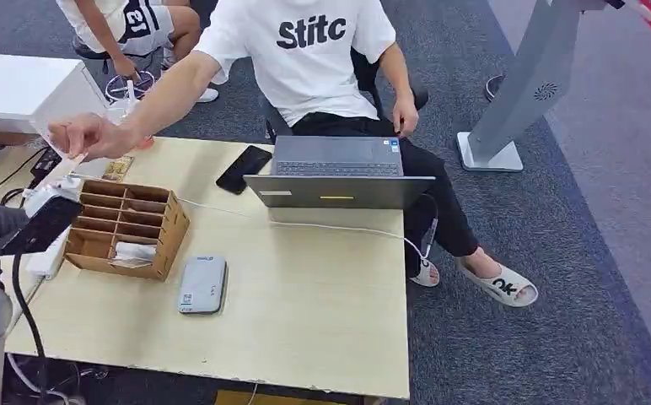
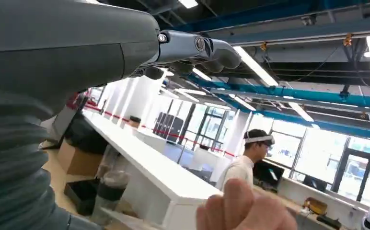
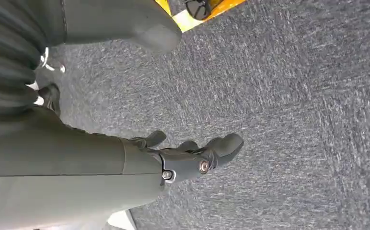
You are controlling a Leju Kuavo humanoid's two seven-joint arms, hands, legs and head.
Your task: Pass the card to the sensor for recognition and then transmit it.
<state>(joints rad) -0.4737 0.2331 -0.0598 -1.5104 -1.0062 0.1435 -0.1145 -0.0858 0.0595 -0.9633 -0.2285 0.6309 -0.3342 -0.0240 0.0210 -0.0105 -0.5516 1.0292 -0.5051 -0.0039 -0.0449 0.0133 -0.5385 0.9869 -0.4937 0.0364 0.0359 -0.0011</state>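
Left hand (image 2: 192, 50): in the left wrist view the fingers (image 2: 216, 50) are extended and a little curled, against the ceiling lights, with nothing between them. In the head view the same hand sits at the far left edge of the frame, raised, mostly cut off. A person's fingertips rise from the lower centre of the left wrist view, just below the robot's fingers, not touching.

Right hand (image 3: 192, 155): hangs over grey carpet in the right wrist view; fingers loosely curled and apart, holding nothing.

Card (image 1: 55, 143): a pale, thin piece pinched in the person's hand (image 1: 94, 137) at the left of the head view, above the left end of the surface (image 1: 305, 295). It is blurred and its edges are hard to make out. It is near the robot's left hand; contact cannot be judged.

Sensor (image 1: 202, 285): a flat grey box lying on the surface, lower left of centre, just beside the cardboard organizer (image 1: 128, 226). The organizer has open compartments; a white item lies in one of the near ones.

Farther out: black phone (image 1: 244, 168) and open laptop (image 1: 339, 173) at the upper centre of the surface, with a white cable running from the organizer toward the right edge. The person in a white shirt sits behind the laptop.
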